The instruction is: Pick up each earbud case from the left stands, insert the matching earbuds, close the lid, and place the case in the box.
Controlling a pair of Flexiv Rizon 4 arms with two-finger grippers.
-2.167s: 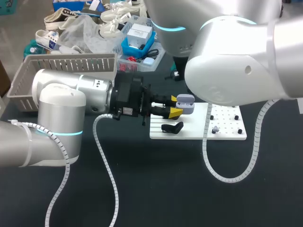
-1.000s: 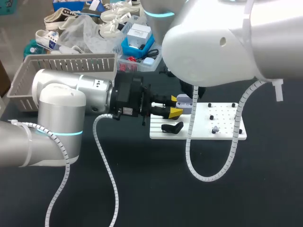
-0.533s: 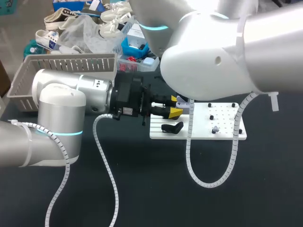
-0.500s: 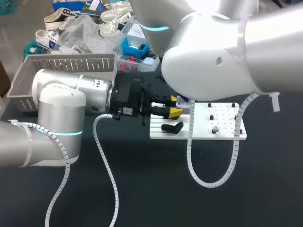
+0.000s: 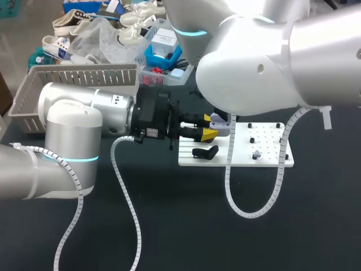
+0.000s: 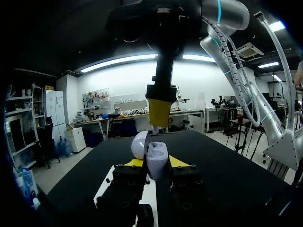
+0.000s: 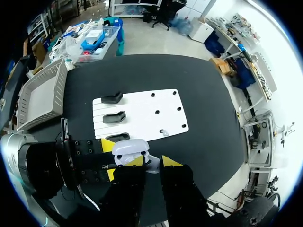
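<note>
Over the black desk (image 5: 169,226) hangs my big right arm (image 5: 271,68), which comes from the right side and covers the middle. My left arm (image 5: 73,130) lies across from the left side, low and flat. Behind the left arm sits a grey basket (image 5: 73,76) with slots in its walls. Near the middle of the desk lies a white board (image 5: 265,148), and three black stands (image 7: 115,117) sit in a row at its left end. The left fingers (image 6: 176,162) are closed on a pale earbud case (image 6: 156,161), one finger on each side. They hold it up above the left end of the board, by the stands. The case stands upright and its round lid is open, tipped back. The right fingers (image 7: 169,161) point straight down just above the open case. They are close together and pinch a tiny white earbud (image 7: 152,164) between them.
</note>
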